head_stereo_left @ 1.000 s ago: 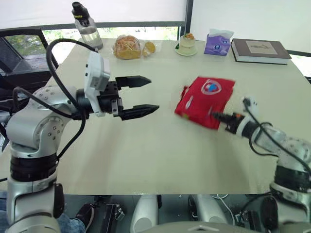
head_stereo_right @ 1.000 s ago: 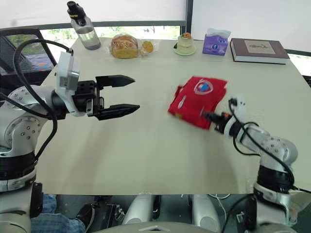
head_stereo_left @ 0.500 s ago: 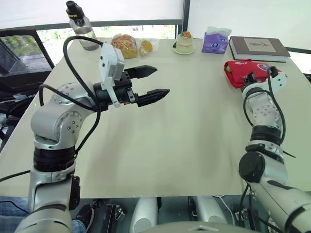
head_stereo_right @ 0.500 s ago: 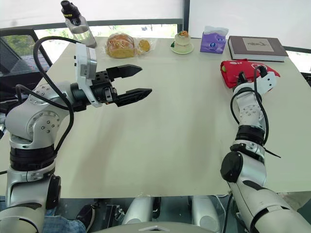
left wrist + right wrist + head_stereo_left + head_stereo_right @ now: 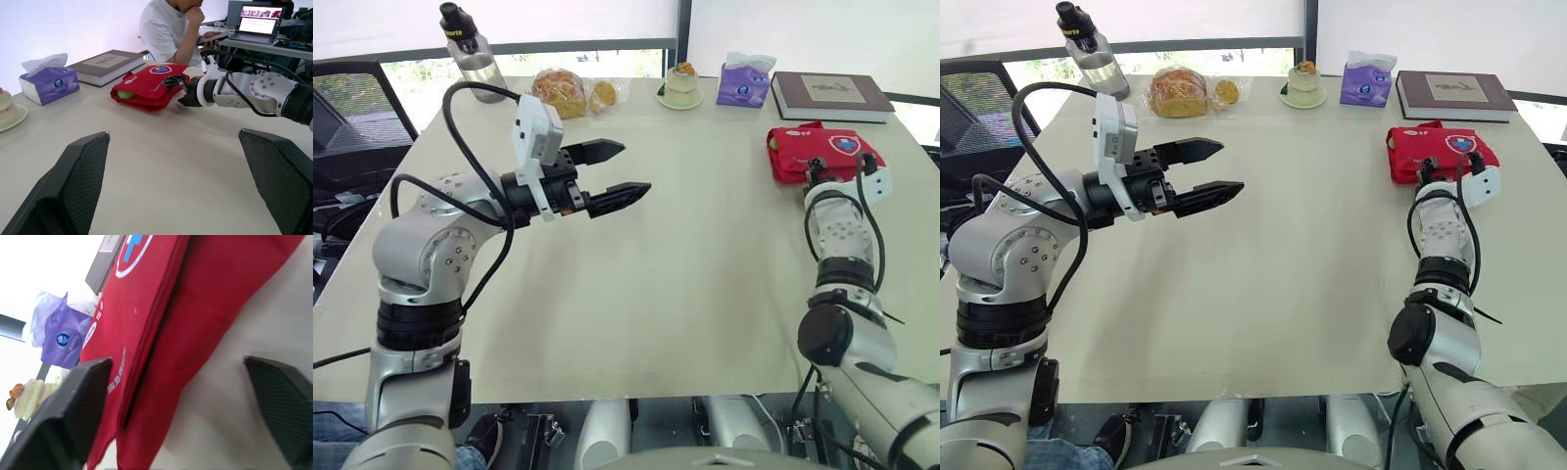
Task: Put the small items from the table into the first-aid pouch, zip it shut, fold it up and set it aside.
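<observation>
The red first-aid pouch [image 5: 822,152] lies folded on the far right part of the table [image 5: 685,284], just in front of a book [image 5: 829,93] at the far edge. In the left wrist view a green item [image 5: 124,94] shows at the pouch's folded edge.

The right gripper [image 5: 816,173] sits at the near edge of the pouch. Its 2 fingers are spread wide with nothing clamped between them, and the pouch lies just ahead of them; I cannot tell whether a fingertip touches the fabric.

The left gripper [image 5: 631,168] hovers above the left-centre of the table, well apart from the pouch, its 2 fingers wide apart and empty.

Along the far edge, from left to right, stand a water bottle [image 5: 470,54], bagged bread [image 5: 558,90], a small dessert on a plate [image 5: 681,83] and a purple tissue pack [image 5: 746,83]. Beyond the table's right side a person [image 5: 171,29] sits near a laptop [image 5: 259,22].
</observation>
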Available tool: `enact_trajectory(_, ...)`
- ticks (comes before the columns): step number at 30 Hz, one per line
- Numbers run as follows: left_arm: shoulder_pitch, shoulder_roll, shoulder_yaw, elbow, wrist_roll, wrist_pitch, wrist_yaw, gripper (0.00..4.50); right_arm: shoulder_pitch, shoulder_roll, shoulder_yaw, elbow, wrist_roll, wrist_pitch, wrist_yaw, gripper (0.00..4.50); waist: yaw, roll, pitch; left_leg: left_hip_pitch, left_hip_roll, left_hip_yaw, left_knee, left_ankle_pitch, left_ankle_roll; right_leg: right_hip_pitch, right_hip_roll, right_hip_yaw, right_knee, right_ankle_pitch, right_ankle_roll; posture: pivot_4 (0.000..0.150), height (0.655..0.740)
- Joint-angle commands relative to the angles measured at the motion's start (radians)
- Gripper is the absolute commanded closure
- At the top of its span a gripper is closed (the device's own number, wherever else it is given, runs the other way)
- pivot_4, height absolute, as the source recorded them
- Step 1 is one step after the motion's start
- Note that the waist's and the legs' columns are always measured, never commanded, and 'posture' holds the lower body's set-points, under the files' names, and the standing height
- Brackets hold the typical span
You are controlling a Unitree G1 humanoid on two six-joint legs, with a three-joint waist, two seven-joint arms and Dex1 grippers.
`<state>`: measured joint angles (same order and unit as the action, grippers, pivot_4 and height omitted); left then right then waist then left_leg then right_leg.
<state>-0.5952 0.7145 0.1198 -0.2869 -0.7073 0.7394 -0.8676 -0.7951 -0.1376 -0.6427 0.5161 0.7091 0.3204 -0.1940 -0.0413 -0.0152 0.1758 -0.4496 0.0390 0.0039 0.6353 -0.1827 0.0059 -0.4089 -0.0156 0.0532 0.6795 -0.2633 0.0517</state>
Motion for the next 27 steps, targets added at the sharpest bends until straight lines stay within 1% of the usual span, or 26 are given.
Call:
enact_trajectory(1,0.064,0.020,0.030,-0.038,0.027,-0.026,0.020,0.00,0.100,-0.013,0.097,-0.242,0.001,0.114,0.039,0.07,-0.002,0.000,0.000,0.000,0.000,0.001,-0.001,0.000,0.000,0.000,0.000,0.001,0.000,0.000,0.000,0.150,0.7400)
enact_trajectory(6,0.213,0.005,0.081,-0.074,0.058,-0.057,0.088,0.00,0.299,-0.098,0.281,-0.490,-0.076,0.229,0.153,0.07,-0.003,0.000,0.000,0.001,0.001,0.003,-0.001,0.000,0.000,-0.002,0.000,0.003,0.001,0.000,0.000,0.150,0.7400)
enact_trajectory(8,0.274,-0.011,0.107,-0.088,0.054,-0.065,0.111,0.00,0.395,-0.159,0.381,-0.596,-0.116,0.241,0.255,0.07,-0.001,0.000,0.000,0.001,0.001,0.003,-0.001,0.000,0.000,-0.002,0.000,0.004,0.000,0.000,0.000,0.150,0.7400)
enact_trajectory(9,0.324,-0.022,0.126,-0.098,0.054,-0.070,0.123,0.00,0.474,-0.214,0.446,-0.672,-0.142,0.234,0.342,0.07,0.000,0.000,0.000,0.001,0.001,0.004,-0.001,0.000,0.000,-0.002,0.000,0.004,0.000,0.000,0.000,0.150,0.7400)
enact_trajectory(11,0.411,-0.041,0.148,-0.109,0.074,-0.098,0.146,0.00,0.608,-0.302,0.519,-0.776,-0.180,0.194,0.475,0.07,0.002,-0.001,-0.001,0.001,0.001,0.005,-0.001,0.000,0.000,-0.002,0.000,0.005,-0.001,0.000,0.000,0.150,0.7400)
enact_trajectory(13,0.489,-0.062,0.160,-0.117,0.091,-0.123,0.165,0.00,0.728,-0.353,0.521,-0.834,-0.188,0.130,0.582,0.07,0.006,-0.001,-0.001,0.001,0.001,0.005,-0.001,0.000,0.000,-0.002,-0.001,0.005,-0.001,0.000,0.000,0.150,0.7400)
enact_trajectory(17,0.614,-0.078,0.173,-0.157,0.087,-0.157,0.149,0.00,0.901,-0.413,0.493,-0.865,-0.232,-0.041,0.749,0.07,0.006,-0.002,0.000,0.002,0.001,0.006,0.001,0.000,0.000,-0.001,-0.001,0.005,-0.001,-0.001,-0.001,0.150,0.7400)
enact_trajectory(19,0.680,-0.086,0.180,-0.168,0.092,-0.175,0.144,0.00,0.971,-0.434,0.471,-0.865,-0.252,-0.118,0.813,0.07,0.006,-0.002,-0.001,0.003,0.002,0.007,0.001,0.000,0.000,0.000,-0.001,0.005,-0.001,-0.002,-0.002,0.150,0.7400)
enact_trajectory(21,0.788,-0.093,0.186,-0.178,0.138,-0.230,0.137,0.00,1.043,-0.461,0.418,-0.830,-0.271,-0.213,0.882,0.07,0.006,-0.002,-0.002,0.005,0.003,0.008,0.001,0.000,0.001,0.001,-0.001,0.006,-0.001,-0.002,-0.003,0.150,0.7400)
enact_trajectory(24,0.860,-0.095,0.193,-0.193,0.154,-0.264,0.141,0.00,1.083,-0.473,0.372,-0.793,-0.269,-0.292,0.943,0.07,0.005,-0.004,-0.001,0.006,0.003,0.012,0.000,0.000,0.001,0.001,-0.002,0.009,-0.002,-0.002,-0.003,0.150,0.7400)
enact_trajectory(27,0.926,-0.093,0.196,-0.205,0.167,-0.308,0.113,0.00,1.100,-0.476,0.322,-0.754,-0.234,-0.341,1.014,0.07,0.007,-0.005,-0.002,0.007,0.004,0.012,0.000,0.000,0.001,0.001,-0.002,0.009,-0.001,-0.002,-0.003,0.150,0.7400)
